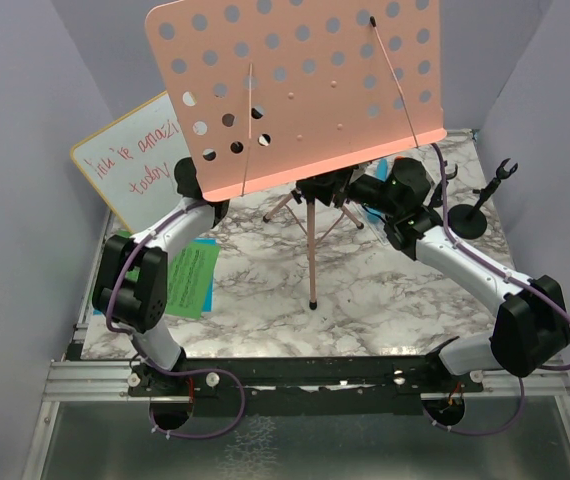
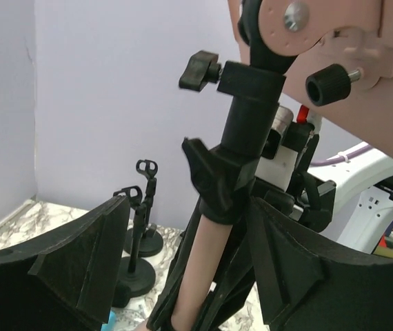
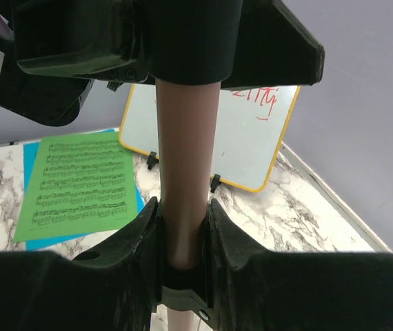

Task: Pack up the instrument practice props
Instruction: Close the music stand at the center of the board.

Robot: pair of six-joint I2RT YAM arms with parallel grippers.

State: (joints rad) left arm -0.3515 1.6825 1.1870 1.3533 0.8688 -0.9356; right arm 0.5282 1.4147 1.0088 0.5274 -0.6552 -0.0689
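Robot lab test cell, not a home or shop. Plain lavender panel walls box in three sides of a marble-pattern bench. A slotted aluminium rail along the near edge carries two white-and-black robot arms, the left arm and the right arm, with purple cables looping along them. Staged props on the bench: pink tripod music stand with perforated tray, yellow-framed whiteboard, green music sheet, two black round-based mic holders.
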